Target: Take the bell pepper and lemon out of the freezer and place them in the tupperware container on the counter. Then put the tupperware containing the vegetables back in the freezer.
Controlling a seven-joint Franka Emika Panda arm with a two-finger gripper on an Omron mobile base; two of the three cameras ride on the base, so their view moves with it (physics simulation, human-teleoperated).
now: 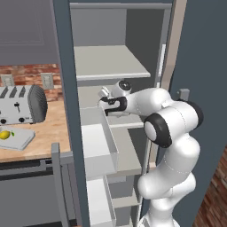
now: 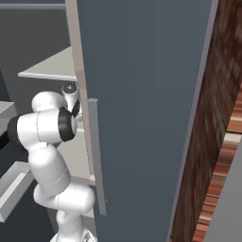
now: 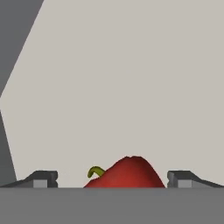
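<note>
The red bell pepper (image 3: 130, 172) with its green stem lies on the light grey floor of a freezer shelf. It sits between the fingertips of my gripper (image 3: 112, 180), which is open, with a gap on both sides of the pepper. From the left base my gripper (image 1: 103, 103) is inside the freezer (image 1: 66, 84), over the middle shelf. The yellow lemon (image 1: 5, 134) rests in the tupperware container (image 1: 21, 140) on the wooden counter (image 1: 48, 128), left of the freezer.
A silver toaster (image 1: 22, 104) stands behind the tupperware. A pale bin on the inside of the open freezer door is just below my hand, with another (image 1: 99, 201) lower down. The closed dark fridge door (image 2: 142, 104) stands close on the arm's right, with a brick wall (image 2: 222, 142) beyond it.
</note>
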